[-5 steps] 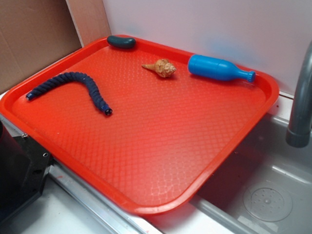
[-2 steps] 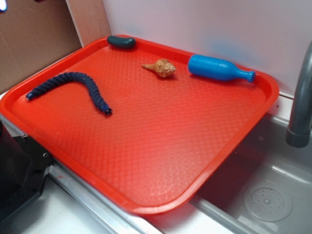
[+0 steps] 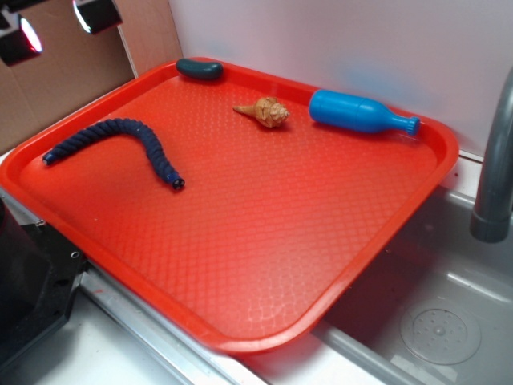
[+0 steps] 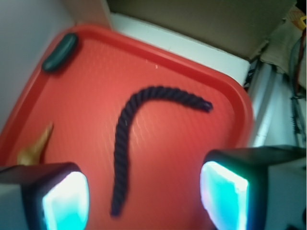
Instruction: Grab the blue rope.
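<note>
Now my gripper (image 3: 56,24) pokes in at the upper left of the side view. Its fingers (image 4: 62,201) are wide apart, holding nothing. Only my wrist view shows the blue rope (image 4: 139,124) lying curved between them on the red tray (image 4: 192,153).

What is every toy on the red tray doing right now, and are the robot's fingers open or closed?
Dark navy braided rope: lying curved on the tray, not held.
Bright blue plastic bottle: lying on its side near the tray's far edge.
Tan spiral seashell: resting on the tray, untouched.
Dark green oval lump: sitting in the tray's far corner.
Red plastic tray: flat, partly over the sink.
Gripper: open, above the rope, holding nothing.
</note>
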`<state>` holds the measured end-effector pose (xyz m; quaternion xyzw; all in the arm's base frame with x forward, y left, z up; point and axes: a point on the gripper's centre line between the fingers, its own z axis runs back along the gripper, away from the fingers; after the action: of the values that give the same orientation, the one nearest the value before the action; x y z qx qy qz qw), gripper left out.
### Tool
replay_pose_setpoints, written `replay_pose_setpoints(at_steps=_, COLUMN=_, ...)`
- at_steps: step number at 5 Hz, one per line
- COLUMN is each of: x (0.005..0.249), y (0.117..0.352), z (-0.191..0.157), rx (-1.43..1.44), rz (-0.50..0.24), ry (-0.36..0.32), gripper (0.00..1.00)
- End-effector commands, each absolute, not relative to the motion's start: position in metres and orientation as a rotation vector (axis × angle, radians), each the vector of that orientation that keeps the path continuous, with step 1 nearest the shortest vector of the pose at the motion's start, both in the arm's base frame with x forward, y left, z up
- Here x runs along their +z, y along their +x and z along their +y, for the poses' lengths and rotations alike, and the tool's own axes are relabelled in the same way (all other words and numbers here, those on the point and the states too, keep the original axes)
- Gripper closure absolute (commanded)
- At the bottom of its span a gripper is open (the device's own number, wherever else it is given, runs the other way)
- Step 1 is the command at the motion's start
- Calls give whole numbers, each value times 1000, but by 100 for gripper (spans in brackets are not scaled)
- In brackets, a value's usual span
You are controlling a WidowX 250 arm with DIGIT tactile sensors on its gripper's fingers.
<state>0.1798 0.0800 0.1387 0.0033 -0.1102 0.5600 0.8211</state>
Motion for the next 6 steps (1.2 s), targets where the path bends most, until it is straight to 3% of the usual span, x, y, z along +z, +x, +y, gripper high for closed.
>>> replay_pose_setpoints(at_steps=1, x=69, y=225, z=113, rx=1315, rz=-215, ry=15, gripper=0)
replay_pose_setpoints(at_steps=3, x=16, y=245, z=131, rx=1338, rz=-216, ry=151, gripper=0)
replay_pose_setpoints(at_steps=4, x=10, y=239, z=125, rx=1320, rz=-211, ry=165, gripper=100)
replay_pose_setpoints(at_steps=6, x=19, y=238, z=122, rx=1283, rz=-230, ry=174, gripper=100)
